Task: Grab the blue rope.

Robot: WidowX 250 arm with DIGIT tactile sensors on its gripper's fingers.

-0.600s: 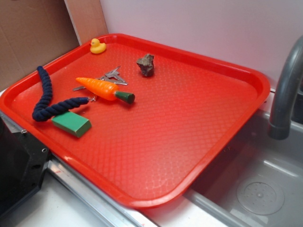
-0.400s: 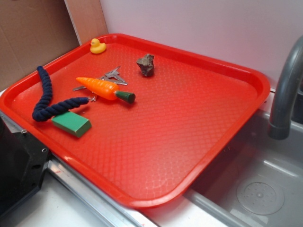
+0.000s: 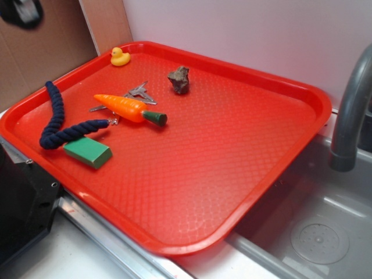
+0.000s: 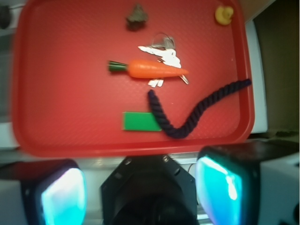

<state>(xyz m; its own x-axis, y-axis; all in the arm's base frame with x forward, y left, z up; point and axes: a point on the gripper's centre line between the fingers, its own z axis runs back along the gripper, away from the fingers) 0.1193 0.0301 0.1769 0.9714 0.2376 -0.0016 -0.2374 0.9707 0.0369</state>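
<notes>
the blue rope (image 3: 61, 124) (image 4: 194, 111) is lying in a loose hook shape at the near-left edge of the red tray (image 3: 244, 168) (image 4: 61, 117), one end pointing up toward the tray's left rim and the other reaching toward the orange toy carrot (image 3: 129, 108) (image 4: 150, 68). a green block (image 3: 88, 151) (image 4: 142, 121) is sitting just beside the rope's bend (in the wrist view the rope is touching the block's end). a bunch of metal keys (image 3: 138, 93) (image 4: 161, 50) is lying partly under the carrot. a brown rock (image 3: 179, 79) (image 4: 137, 17) is resting further back, well apart from the rope, and a yellow rubber duck (image 3: 120, 56) (image 4: 224, 14) is sitting in the tray's far-left corner.

in the wrist view the gripper (image 4: 140, 187) is hanging above the tray's near rim, clear of everything on it, with its two fingers (image 4: 225, 185) standing wide apart and holding nothing; the rope is showing in the gap ahead of them. in the exterior view only a dark blurred piece of the arm (image 3: 22, 10) is showing at the top left corner.

the tray is resting over the edge of a grey sink (image 3: 325, 226), with a grey faucet (image 3: 351, 110) rising at the right.
</notes>
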